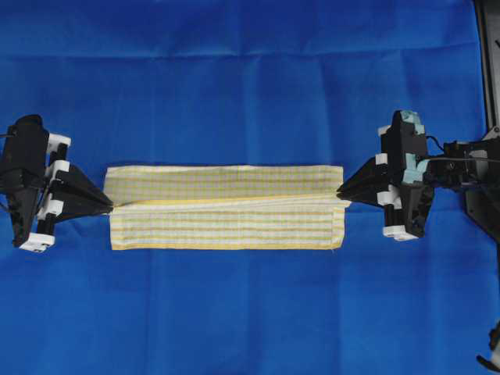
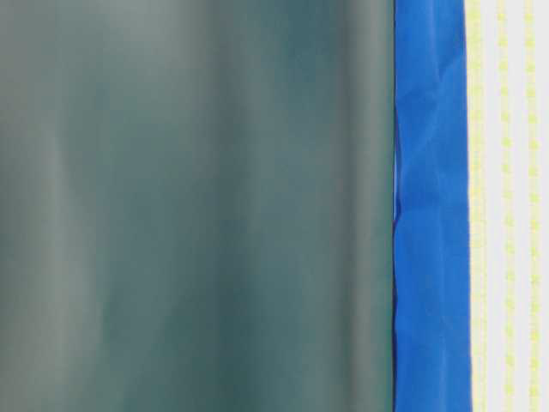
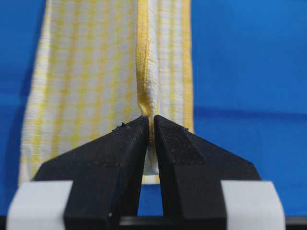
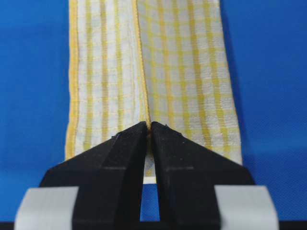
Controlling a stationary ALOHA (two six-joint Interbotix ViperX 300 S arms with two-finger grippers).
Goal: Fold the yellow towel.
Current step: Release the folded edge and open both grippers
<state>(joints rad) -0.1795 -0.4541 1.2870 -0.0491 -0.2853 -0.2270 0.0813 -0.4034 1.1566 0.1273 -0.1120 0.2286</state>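
**Towel pinched at both ends, lengthwise fold in hand**

Towel work stands at a fold along the long axis. The yellow towel (image 1: 225,207) lies as a long band on the blue sheet (image 1: 250,70) that covers the tabletop, stretched between the 2 claws. The left claw (image 1: 109,207) has its jaws together on the towel's end directly in front of its tips; the left wrist view shows the yellow hem and a white layer gathered and clamped between the 2 black fingers (image 3: 129,143). The right claw (image 1: 341,191) is clamped the same way on the opposite end, with the hem (image 4: 142,72) running straight away from its tips down the middle of the band.

From each claw, the towel extends straight ahead toward the other claw. In the overhead view 1 flap lies on the far side of the pinched line and 1 on the near side, so the cloth looks, as I judge it, already doubled or tucked along that line. Whether the pinched edge is lifted off the sheet or resting on it I cannot tell. The table-level view is blocked by something blurred and adds only a strip of blue and a strip of yellow stripes.

My reading: the step is carrying a long edge across to lay 1 half over the other. The next move calls for both claws to travel together, sideways to the band, keeping equal tension so the edge stays straight, then lowering it flush with the opposite hem before releasing. Uneven travel would skew the fold.
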